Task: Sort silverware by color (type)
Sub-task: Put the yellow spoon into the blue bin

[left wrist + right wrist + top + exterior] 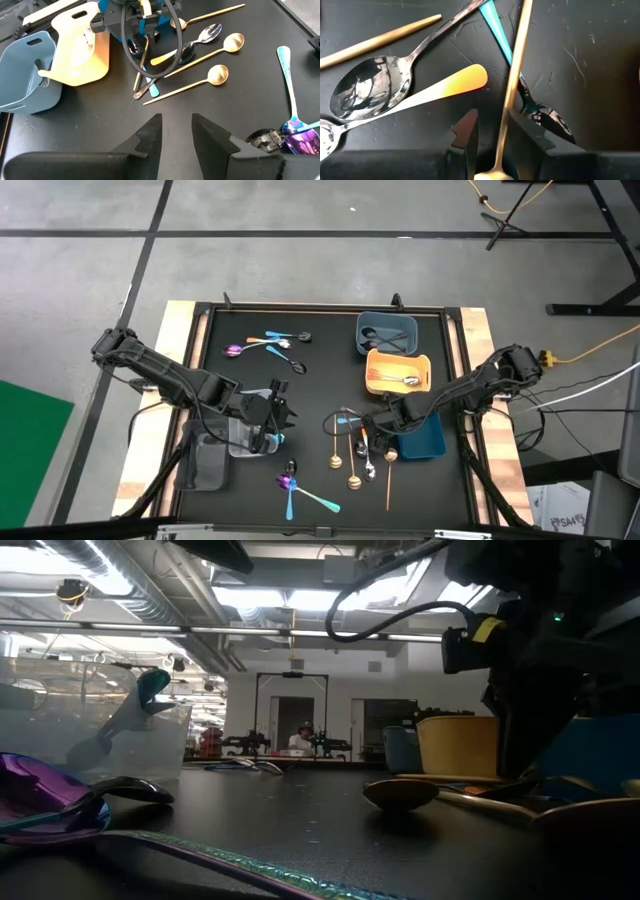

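Mixed spoons lie crossed in a heap at the table's middle: a gold handle [512, 85], a silver spoon [370, 92], an orange-tipped handle [455, 82], a teal handle [497, 30] and a black bowl [547, 120]. My right gripper [365, 423] points down over this heap. It is open [492, 127], with one finger on each side of the gold handle. My left gripper [278, 412] hangs open [176, 122] over bare table to the right of the clear tray [240, 438], with nothing between its fingers. More gold spoons [220, 75] lie beside the heap.
A blue-grey tray [387, 332] and an orange tray [397, 372], each with spoons in it, stand at the far right, and a dark blue tray [425, 440] beside my right arm. A grey tray [208, 462] is near left. Loose spoons lie far left [268, 343] and near the front [300, 492].
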